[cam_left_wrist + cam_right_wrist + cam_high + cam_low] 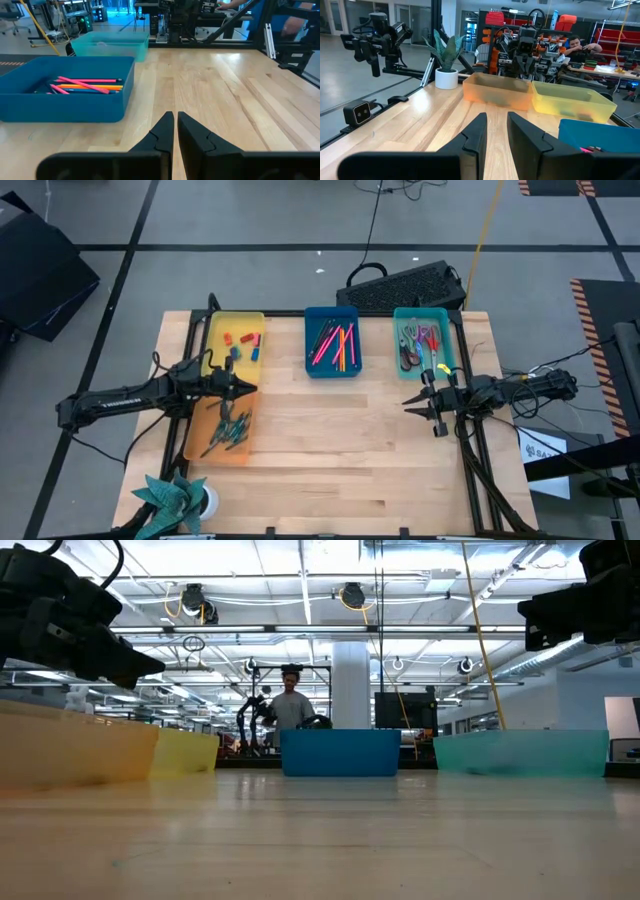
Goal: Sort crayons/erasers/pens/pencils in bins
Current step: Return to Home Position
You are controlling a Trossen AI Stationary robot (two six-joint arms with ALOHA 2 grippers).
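Left gripper [243, 388]: I had it over the seam between the yellow bin [214, 332] and the orange bin [198, 442]; in its wrist view the fingers [165, 131] were all but closed, a thin slit between them, nothing held.
Erasers [243, 341]: they lay in the yellow bin, just beyond my left gripper toward the table's far edge, stubby blocks with no long axis worth lining up on.
Orange bin contents: dark thin sticks, heaped right below the left gripper; I couldn't tell pens from pencils.
Blue bin [310, 365]: pink and orange sticks [338, 346], long axes running mostly away from me.
Teal bin [446, 340]: several pairs of scissors.
Right gripper [428, 405]: hanging just beside the teal bin's near end, fingers [476, 131] slightly apart, empty.
Nearer arm: left for the erasers, I judged.
Loose items: none showed on the bare table [330, 450], so the sort looked about done.
Hidden: the low view showed only bin walls, nothing inside.
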